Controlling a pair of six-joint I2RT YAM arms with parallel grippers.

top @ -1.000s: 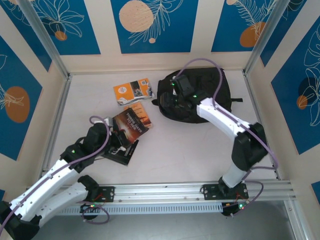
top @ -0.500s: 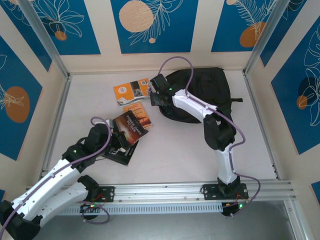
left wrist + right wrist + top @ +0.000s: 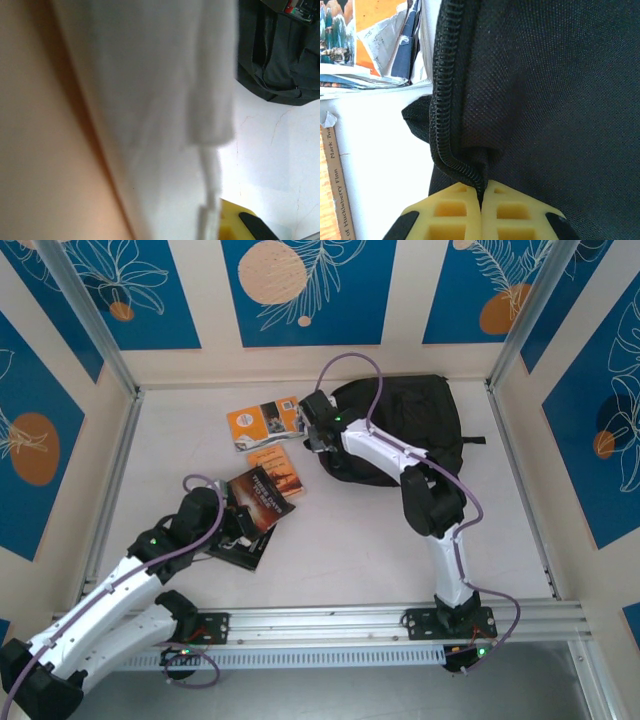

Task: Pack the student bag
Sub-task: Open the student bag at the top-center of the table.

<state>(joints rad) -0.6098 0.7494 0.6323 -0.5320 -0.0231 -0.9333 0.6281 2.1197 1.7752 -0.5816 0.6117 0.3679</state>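
The student bag [image 3: 410, 425], a big black backpack, lies at the back right of the table. My right gripper [image 3: 311, 437] is at its left edge. In the right wrist view the yellow fingers [image 3: 455, 212] are shut on the bag's zipper edge [image 3: 451, 160], with the black fabric bunched between them. My left gripper [image 3: 243, 523] is shut on a dark-covered book [image 3: 263, 494] and holds it tilted above the table. The left wrist view shows its blurred white pages [image 3: 150, 100] up close, one yellow finger [image 3: 231, 222] at the bottom and the bag [image 3: 280, 60] at the top right.
An orange booklet [image 3: 265, 422] and an orange book [image 3: 279, 462] lie left of the bag. A black book [image 3: 240, 548] lies under my left gripper. The Huckleberry Finn spine [image 3: 337, 185] shows beside the bag. Metal posts and walls enclose the table.
My right arm swung left from over the bag to its left edge, and its gripper closed on the zipper edge. The left arm with its book shifted only slightly.
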